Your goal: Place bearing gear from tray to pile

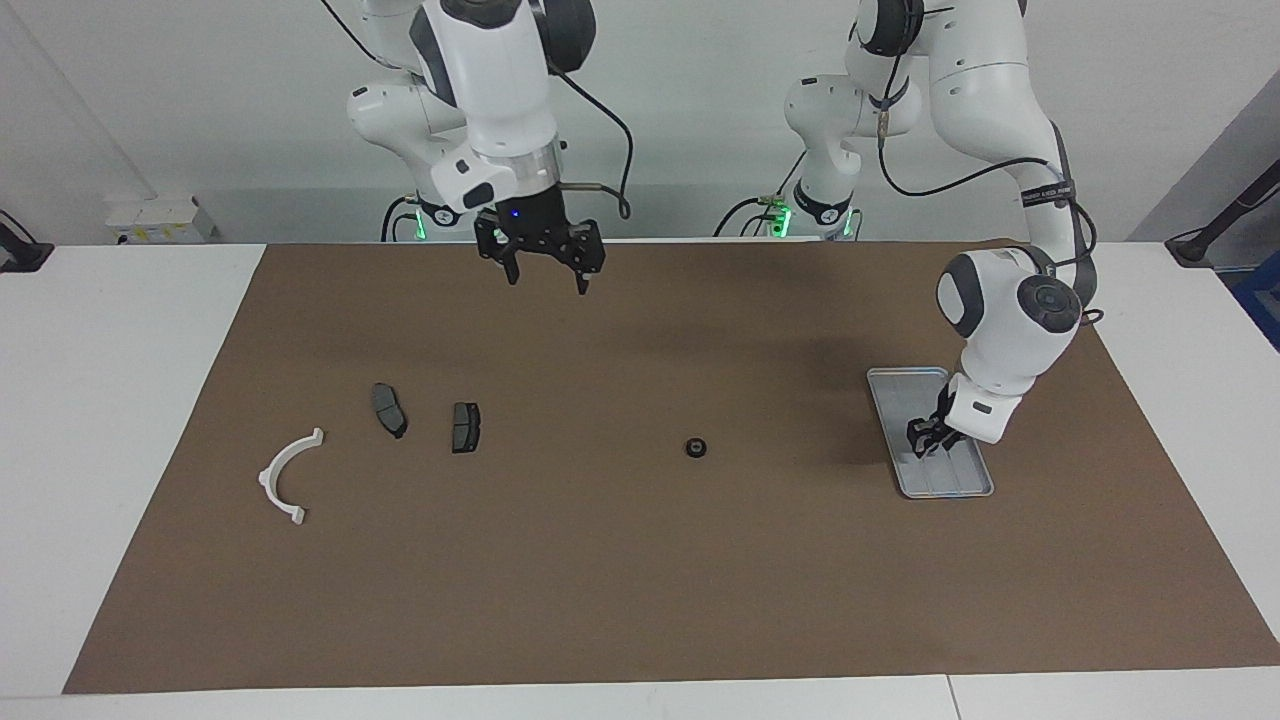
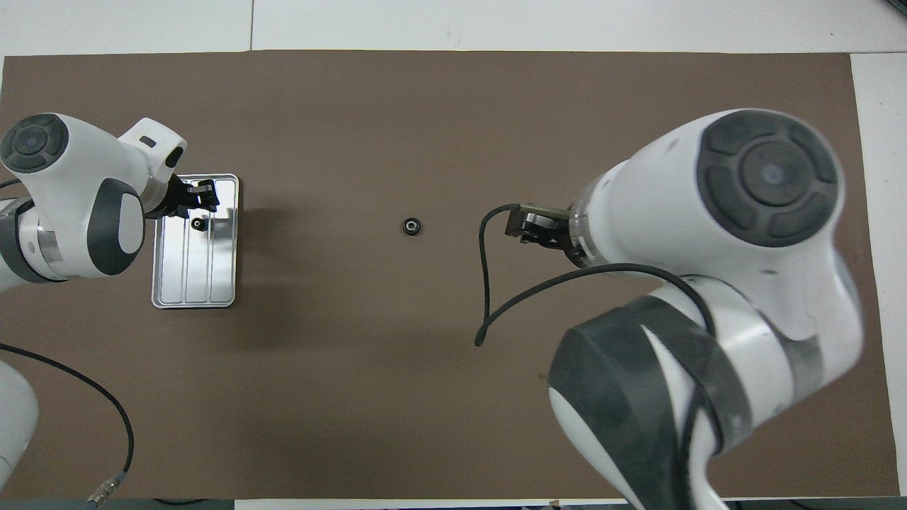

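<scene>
We see a small black bearing gear point(image 2: 199, 224) lying in the ridged silver tray point(image 2: 212, 283); another point(image 1: 695, 447) lies flat mid-mat, well apart from the tray.

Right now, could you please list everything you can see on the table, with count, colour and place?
Mat: one, brown, covering most of the white table.
Tray: one, silver-grey, toward the left arm's end.
Bearing gear in tray: one, black, on the tray.
Bearing gear on mat: one, black, mid-table.
Brake pads: two, dark grey, toward the right arm's end.
Bracket: one, white, beside the pads, nearest that end.
Left gripper: black, low over the tray at its gear.
Right gripper: black, open, raised over the mat.
</scene>
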Action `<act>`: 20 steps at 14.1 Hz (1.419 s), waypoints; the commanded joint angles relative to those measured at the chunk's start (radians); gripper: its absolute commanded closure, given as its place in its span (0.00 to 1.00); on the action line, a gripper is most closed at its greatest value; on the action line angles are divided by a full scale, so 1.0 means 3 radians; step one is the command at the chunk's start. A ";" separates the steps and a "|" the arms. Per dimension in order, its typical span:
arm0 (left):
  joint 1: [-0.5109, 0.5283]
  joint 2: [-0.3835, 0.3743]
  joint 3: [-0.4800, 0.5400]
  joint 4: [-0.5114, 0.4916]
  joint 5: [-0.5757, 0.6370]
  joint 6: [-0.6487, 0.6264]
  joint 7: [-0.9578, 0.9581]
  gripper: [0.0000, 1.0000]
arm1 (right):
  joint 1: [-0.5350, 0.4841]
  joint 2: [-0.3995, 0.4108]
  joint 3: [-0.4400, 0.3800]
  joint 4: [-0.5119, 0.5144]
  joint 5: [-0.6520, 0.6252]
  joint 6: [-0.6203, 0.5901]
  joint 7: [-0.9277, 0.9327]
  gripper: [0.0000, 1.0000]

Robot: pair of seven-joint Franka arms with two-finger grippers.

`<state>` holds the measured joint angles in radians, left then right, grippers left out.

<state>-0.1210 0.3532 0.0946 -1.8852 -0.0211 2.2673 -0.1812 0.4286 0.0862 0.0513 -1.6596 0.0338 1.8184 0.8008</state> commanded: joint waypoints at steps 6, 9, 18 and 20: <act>0.0142 -0.0073 -0.0019 -0.0266 0.0009 0.0173 0.0195 0.53 | 0.0443 0.1311 -0.0033 0.0597 -0.0046 0.0478 0.0756 0.00; 0.0142 -0.0083 -0.0024 -0.0317 0.0009 0.0219 0.0185 0.56 | 0.0586 0.1828 -0.0028 0.1057 -0.0256 0.0478 0.0894 0.00; 0.0122 -0.0078 -0.0024 -0.0368 0.0004 0.0291 0.0159 0.64 | 0.0678 0.2437 -0.0053 0.1753 -0.0389 0.0340 0.0900 0.00; 0.0127 -0.0088 -0.0024 -0.0440 0.0004 0.0388 0.0154 0.68 | 0.0734 0.2519 -0.0058 0.1835 -0.0389 0.0345 0.0930 0.00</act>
<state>-0.0864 0.3519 0.0907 -1.9586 -0.0208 2.3346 -0.1379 0.6272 0.7840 0.0408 -1.1906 -0.0651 1.9487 1.0533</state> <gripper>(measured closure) 0.630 0.000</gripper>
